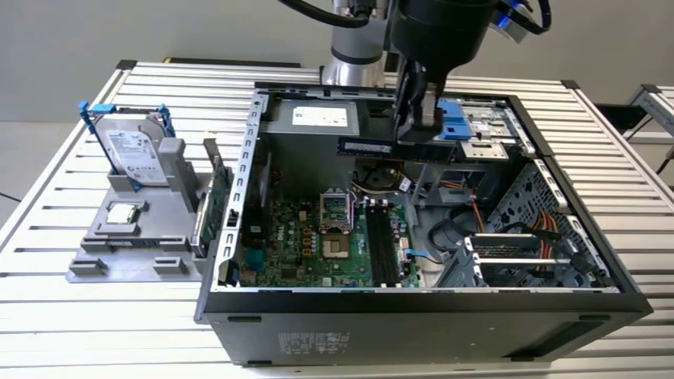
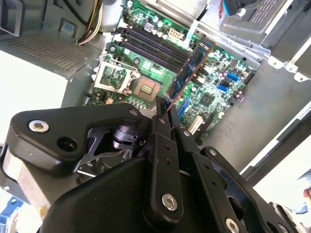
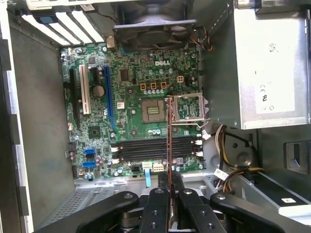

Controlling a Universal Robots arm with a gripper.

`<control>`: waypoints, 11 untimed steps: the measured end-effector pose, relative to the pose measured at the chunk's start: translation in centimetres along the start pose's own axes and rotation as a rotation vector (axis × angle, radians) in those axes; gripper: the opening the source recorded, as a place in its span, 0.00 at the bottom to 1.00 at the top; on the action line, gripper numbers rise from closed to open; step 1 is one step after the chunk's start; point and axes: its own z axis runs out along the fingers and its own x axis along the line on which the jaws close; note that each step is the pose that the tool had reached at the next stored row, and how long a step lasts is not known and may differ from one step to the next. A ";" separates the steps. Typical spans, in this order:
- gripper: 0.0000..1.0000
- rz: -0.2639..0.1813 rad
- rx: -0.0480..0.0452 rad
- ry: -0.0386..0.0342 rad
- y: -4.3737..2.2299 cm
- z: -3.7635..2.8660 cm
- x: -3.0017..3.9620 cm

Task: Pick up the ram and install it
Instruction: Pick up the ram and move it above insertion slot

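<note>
A slatted metal table [image 1: 84, 332] before a plain grey wall [image 1: 158, 31] carries an open computer case [image 1: 421, 324]. Nearest the onlooker and below the gripper [image 1: 417, 134], the green motherboard [image 1: 305, 241] lies flat on the case floor, its black memory slots [image 1: 381, 249] running front to back.

Above the board the gripper hangs in the mouth of the case, its fingers pinching the ram [image 1: 364, 147]. The slim blue stick is held level and on edge, juts out on both sides of the fingers and sits well clear of the board. In the first wrist view the ram [image 3: 169, 141] reaches out from the gripper [image 3: 169, 183] edge-on, crossing over the memory slots [image 3: 146, 148]. In the second wrist view its blue face [image 2: 192, 65] extends from the gripper [image 2: 164, 110].

Left of the gripper in the exterior view sits the grey power supply [image 1: 316, 118]. To the exterior view's left of the gripper, outside the case, a green expansion card [image 1: 216, 197] stands on edge. Farther that way a silver hard drive [image 1: 135, 154] stands upright in a grey holder [image 1: 116, 253].
</note>
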 end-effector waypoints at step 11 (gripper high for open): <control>0.00 0.050 0.0006 -0.0005 0.00 0.00 0.00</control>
